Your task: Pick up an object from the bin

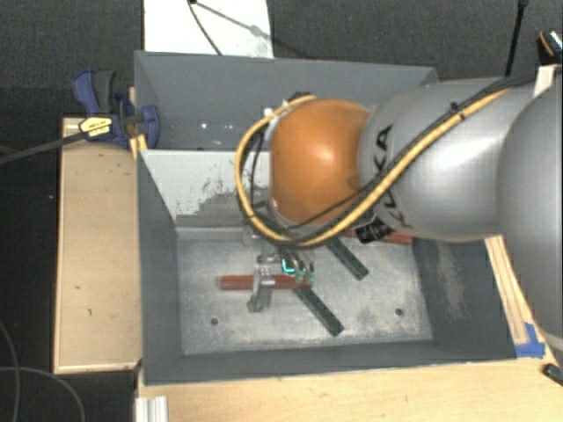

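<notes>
Silver arm [457, 165] with orange domed cover [317, 161] leans over the grey metal bin [163, 271] — jaws down at a reddish-brown flat bar [236, 282] — open or closed, I can't tell.

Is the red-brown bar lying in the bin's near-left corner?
No: the red-brown bar lies on the middle of the floor of the bin, at the gripper, away from every corner.

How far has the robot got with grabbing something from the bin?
Reaching looks done: the gripper sits low in the bin, at the red-brown bar. In hand: nothing that I can see; the bar lies flat on the floor. Left: grip it and lift it out.
</notes>
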Controlling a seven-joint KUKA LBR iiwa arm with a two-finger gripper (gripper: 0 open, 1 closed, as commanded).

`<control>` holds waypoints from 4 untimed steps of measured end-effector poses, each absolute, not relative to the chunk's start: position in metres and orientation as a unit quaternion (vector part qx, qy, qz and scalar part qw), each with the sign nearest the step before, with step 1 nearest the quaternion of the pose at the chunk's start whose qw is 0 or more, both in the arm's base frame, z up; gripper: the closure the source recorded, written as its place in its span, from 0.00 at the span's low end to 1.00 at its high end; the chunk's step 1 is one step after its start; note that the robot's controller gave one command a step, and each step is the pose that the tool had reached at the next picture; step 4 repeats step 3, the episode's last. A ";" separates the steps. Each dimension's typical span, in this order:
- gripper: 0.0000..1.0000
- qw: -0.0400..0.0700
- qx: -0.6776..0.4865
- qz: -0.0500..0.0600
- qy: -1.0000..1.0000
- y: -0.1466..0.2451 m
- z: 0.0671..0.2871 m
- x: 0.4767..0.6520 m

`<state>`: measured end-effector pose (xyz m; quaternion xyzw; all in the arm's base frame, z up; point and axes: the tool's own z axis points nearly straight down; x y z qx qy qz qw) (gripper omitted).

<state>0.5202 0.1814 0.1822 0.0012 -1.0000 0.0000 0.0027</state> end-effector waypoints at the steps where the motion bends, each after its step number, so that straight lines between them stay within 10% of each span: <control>1: 0.00 0.002 0.056 0.001 -0.998 0.165 0.066 0.560; 2: 1.00 0.000 0.053 0.000 -0.999 0.166 0.070 0.561; 3: 1.00 -0.004 0.252 0.001 -0.968 0.116 0.210 0.565; 4: 1.00 -0.004 0.252 0.001 -0.968 0.116 0.210 0.565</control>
